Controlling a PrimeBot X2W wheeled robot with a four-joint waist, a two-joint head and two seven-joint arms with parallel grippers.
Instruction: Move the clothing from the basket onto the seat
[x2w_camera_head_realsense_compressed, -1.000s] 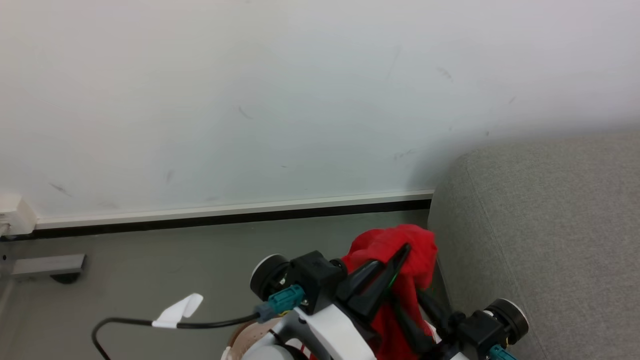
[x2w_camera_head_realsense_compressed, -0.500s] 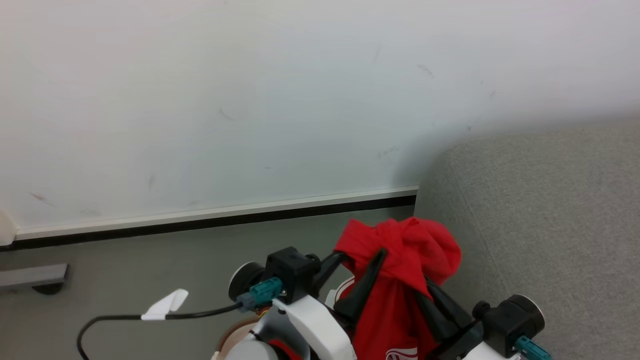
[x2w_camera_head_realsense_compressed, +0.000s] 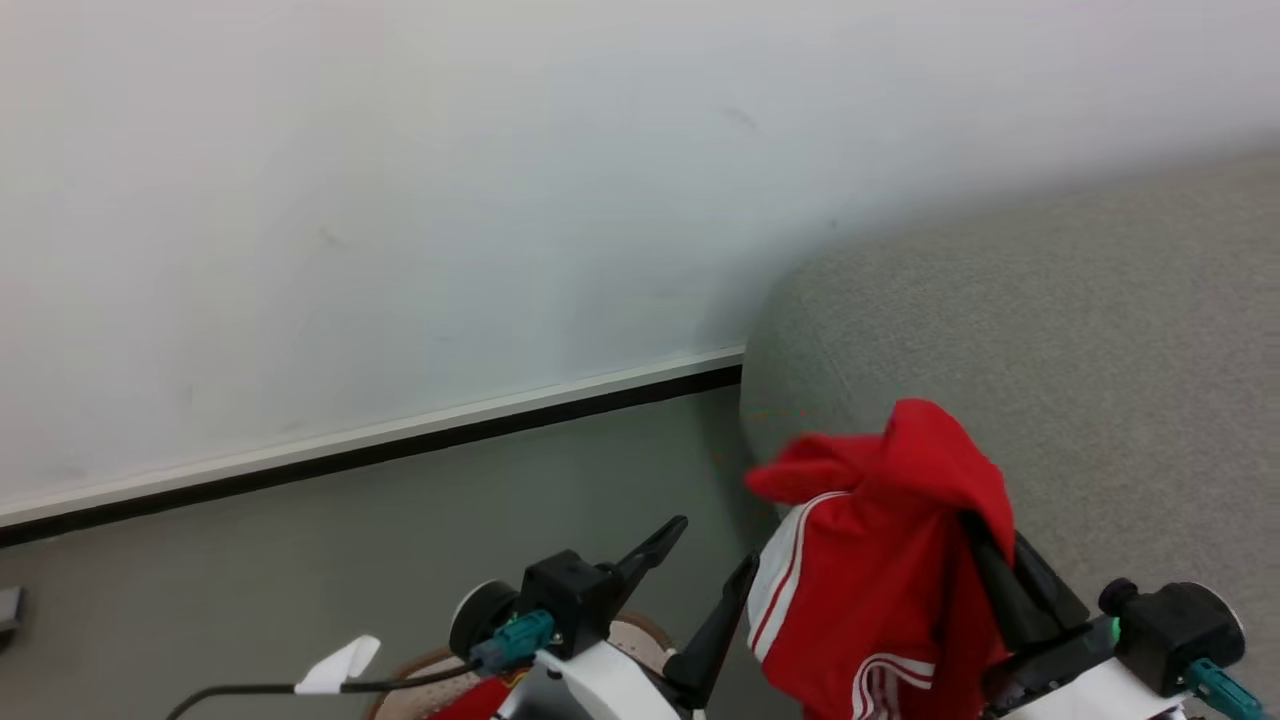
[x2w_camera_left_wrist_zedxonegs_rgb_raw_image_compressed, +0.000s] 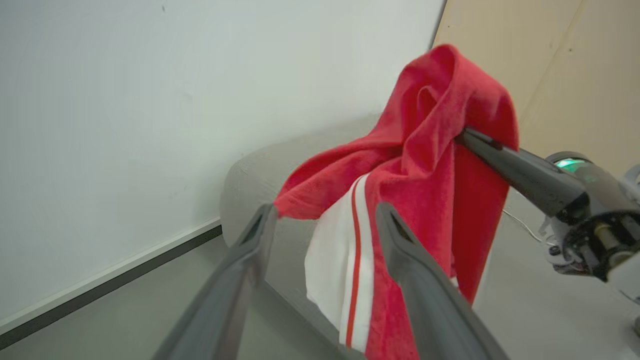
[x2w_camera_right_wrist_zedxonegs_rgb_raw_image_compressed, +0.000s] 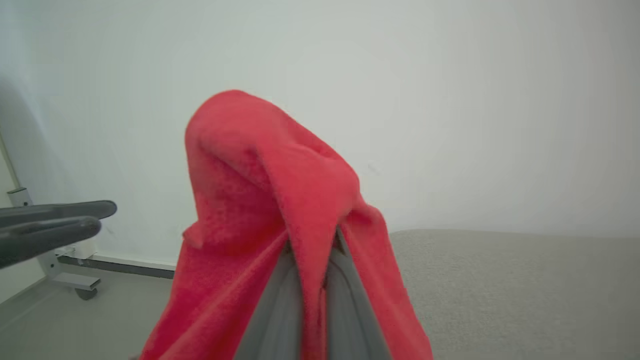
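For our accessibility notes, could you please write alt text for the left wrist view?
A red garment with white stripe trim hangs pinched in the shut right gripper, which reaches in from the right. The left gripper stands open in the foreground, with the grey sofa and a white wall behind.

readable text: none in any view
clothing (x2w_camera_head_realsense_compressed: 880, 570): the white marks on the red fabric are stripe trim along an edge and a curved band lower down; no letters or numbers can be made out
white tag (x2w_camera_head_realsense_compressed: 340, 663) on the cable (x2w_camera_head_realsense_compressed: 240, 688): too small to tell whether anything is written on it
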